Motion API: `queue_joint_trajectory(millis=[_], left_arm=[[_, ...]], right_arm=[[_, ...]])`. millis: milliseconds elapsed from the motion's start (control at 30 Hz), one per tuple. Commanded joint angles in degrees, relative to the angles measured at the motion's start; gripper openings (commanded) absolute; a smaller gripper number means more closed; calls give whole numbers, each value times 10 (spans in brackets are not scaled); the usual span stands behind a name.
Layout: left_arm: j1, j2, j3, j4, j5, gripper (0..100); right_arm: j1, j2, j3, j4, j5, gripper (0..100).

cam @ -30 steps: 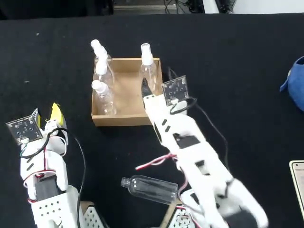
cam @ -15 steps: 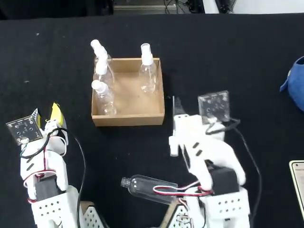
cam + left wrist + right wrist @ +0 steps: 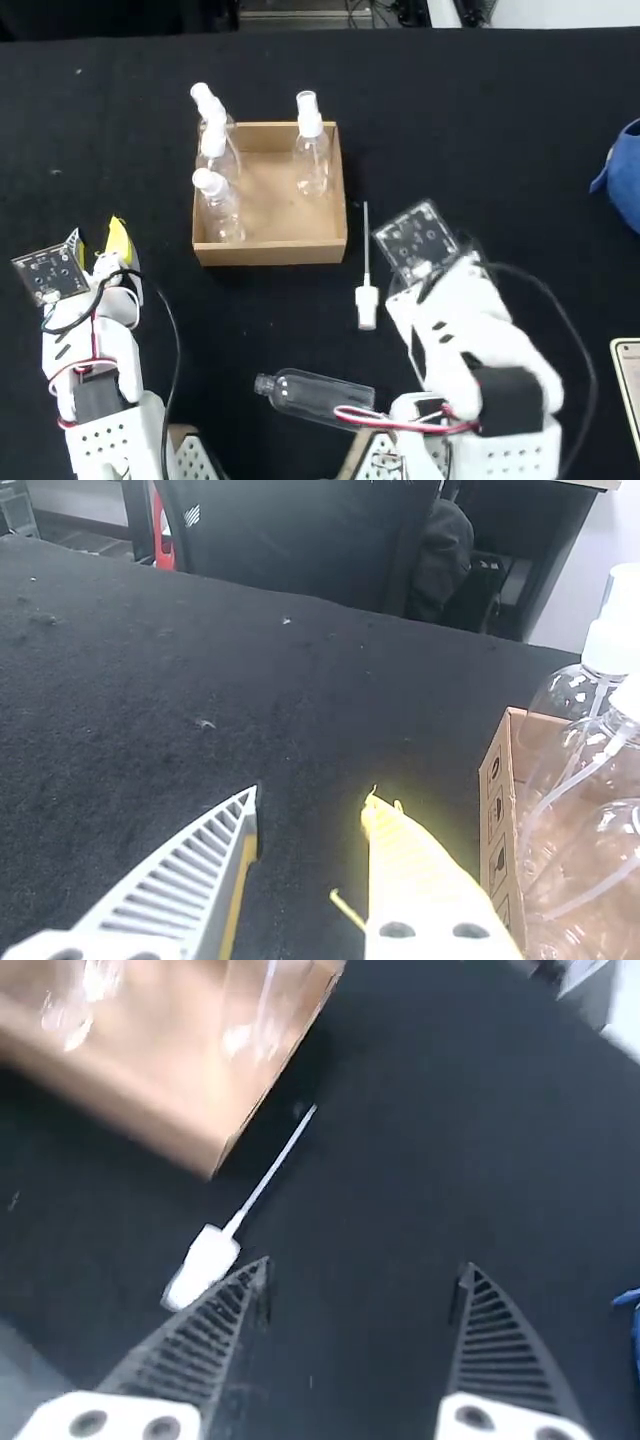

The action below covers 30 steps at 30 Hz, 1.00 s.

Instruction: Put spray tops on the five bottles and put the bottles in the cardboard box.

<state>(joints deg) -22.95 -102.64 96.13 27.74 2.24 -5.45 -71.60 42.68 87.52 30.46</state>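
Your right gripper (image 3: pixel 365 1290) is wide open and holds nothing. Your left gripper (image 3: pixel 310 820) is open and empty too. The spray top (image 3: pixel 366 290) lies on the table (image 3: pixel 500 130), at 4 o'clock from the box (image 3: pixel 270 250). The bare bottle (image 3: pixel 315 397) lies flat at 6 o'clock from the box. Four capped bottles (image 3: pixel 312 150) stand inside the box.
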Motion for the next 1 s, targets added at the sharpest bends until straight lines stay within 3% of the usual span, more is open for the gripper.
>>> queue_joint_trajectory(millis=[0,67,200,367,567,733,967], left_arm=[[-23,-2,10,1,3,30],[-45,-2,10,0,6,30],[-68,-2,8,-13,8,30],[-101,-2,7,-15,62,30],[-113,-2,4,-16,75,30],[-113,-2,4,-16,75,30],[-113,-2,4,-17,73,30]], right_arm=[[-68,95,-98,117,69,253],[-130,122,-113,136,78,253],[-261,159,-76,113,23,254],[-394,205,6,79,-10,255],[-401,223,43,44,-12,259],[-401,228,72,8,-7,340],[-434,227,125,-46,-6,337]])
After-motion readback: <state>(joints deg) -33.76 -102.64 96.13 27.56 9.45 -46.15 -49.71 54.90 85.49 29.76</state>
